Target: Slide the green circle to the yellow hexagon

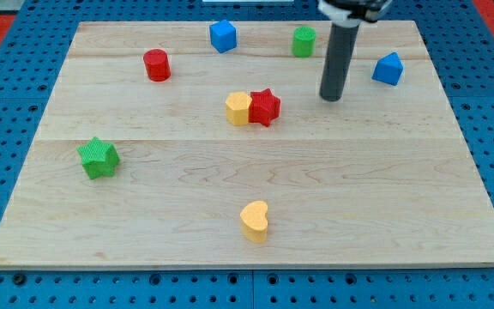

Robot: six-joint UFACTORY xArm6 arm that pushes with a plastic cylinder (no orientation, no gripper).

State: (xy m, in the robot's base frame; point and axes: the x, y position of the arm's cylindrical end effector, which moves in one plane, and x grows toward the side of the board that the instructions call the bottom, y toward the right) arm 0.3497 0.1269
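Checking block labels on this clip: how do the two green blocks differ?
The green circle is a round cylinder at the view's top, up and left of my tip. The green star is pointed, looks larger, and sits at the view's left, far from my tip. Both are green and stand alone.

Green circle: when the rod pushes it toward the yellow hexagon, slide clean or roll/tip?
The green circle stands upright on its flat end, squat, so it probably slides rather than tips. Its round side may let it slip off my tip if contact is off-centre. The wooden board looks smooth, so drag seems low.
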